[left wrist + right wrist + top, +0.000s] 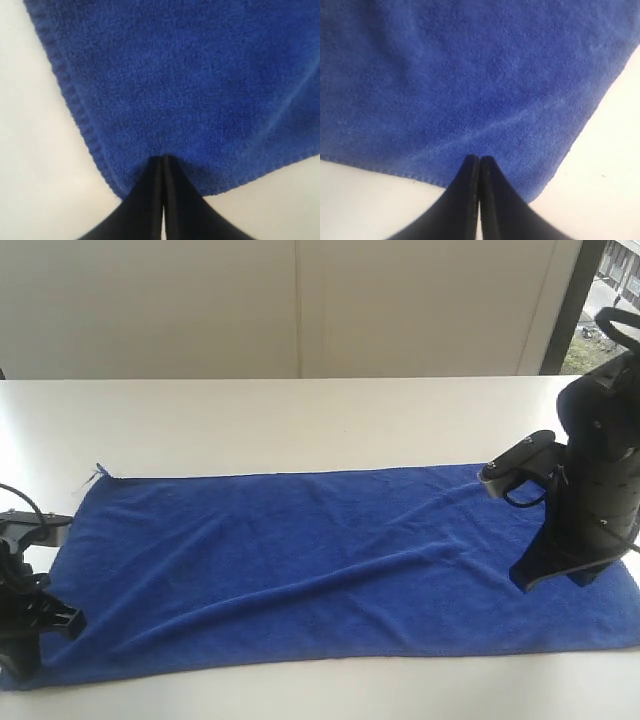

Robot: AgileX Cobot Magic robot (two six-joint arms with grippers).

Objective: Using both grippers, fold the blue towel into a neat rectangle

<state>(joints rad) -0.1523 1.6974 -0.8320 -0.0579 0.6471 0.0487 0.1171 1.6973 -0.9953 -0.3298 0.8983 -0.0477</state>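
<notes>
The blue towel [300, 560] lies spread flat on the white table, long side running left to right, with soft creases across its middle. My left gripper [25, 655] is down at the towel's near left corner. In the left wrist view its tips [163, 159] are shut and pinch a small pucker of towel [190, 75] just inside the hemmed corner. My right gripper [530, 578] hangs over the towel's right end. In the right wrist view its tips [479, 159] are shut above the towel [470, 75] near a corner, and a crease runs near them.
The white table [300, 420] stretches behind the towel to a pale wall. A loose thread sticks out at the towel's far left corner [98, 472]. A window strip [610, 300] shows at the top right. Black cables hang off both arms.
</notes>
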